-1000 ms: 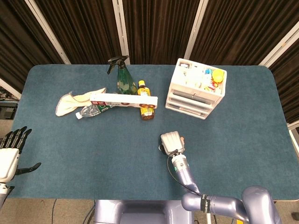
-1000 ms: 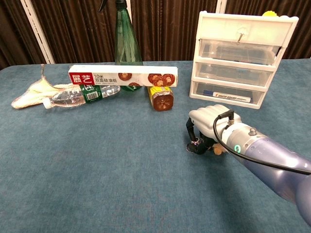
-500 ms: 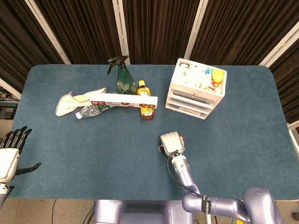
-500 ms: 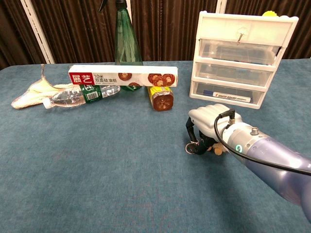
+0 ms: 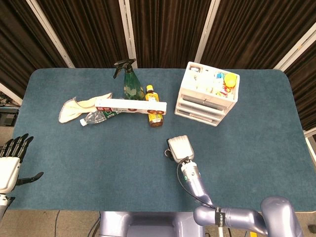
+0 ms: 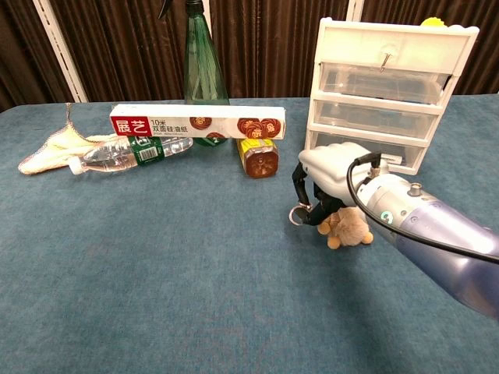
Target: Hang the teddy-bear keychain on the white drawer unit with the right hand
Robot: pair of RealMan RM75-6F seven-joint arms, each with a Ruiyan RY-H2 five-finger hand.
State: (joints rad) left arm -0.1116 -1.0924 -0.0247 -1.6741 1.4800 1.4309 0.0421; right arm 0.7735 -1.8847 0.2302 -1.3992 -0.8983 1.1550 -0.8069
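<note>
Dark curtains with pale vertical strips hang behind a blue carpeted worktop [image 5: 256,128]. Toward the back right of it stands the white drawer unit [image 6: 390,93], with 3 clear-fronted drawers and small items in its open top; a small metal hook [image 6: 384,56] sticks out of its front near the top.

Near the middle of the worktop, the right robot hand [image 6: 337,173] is curled around the teddy-bear keychain [image 6: 347,228]. The brown plush bear sits just below the palm, and its metal ring [image 6: 297,214] dangles beside the dark fingertips [image 6: 299,178]. In the chest view the bear appears to rest on the worktop, in front of and below the lowest drawer, apart from the unit. From the head view the hand's pale back covers the keychain.

The left robot hand [image 5: 11,165] sits off the worktop's left edge, fingers spread and holding nothing.

At the back left lie a cream cloth [image 5: 79,104], a clear water bottle [image 5: 98,117] on its side, and a long white box [image 5: 131,105] resting across the bottle. A green spray bottle [image 5: 131,81] stands behind the box, and a yellow-capped amber bottle [image 5: 154,111] lies just beside it.
</note>
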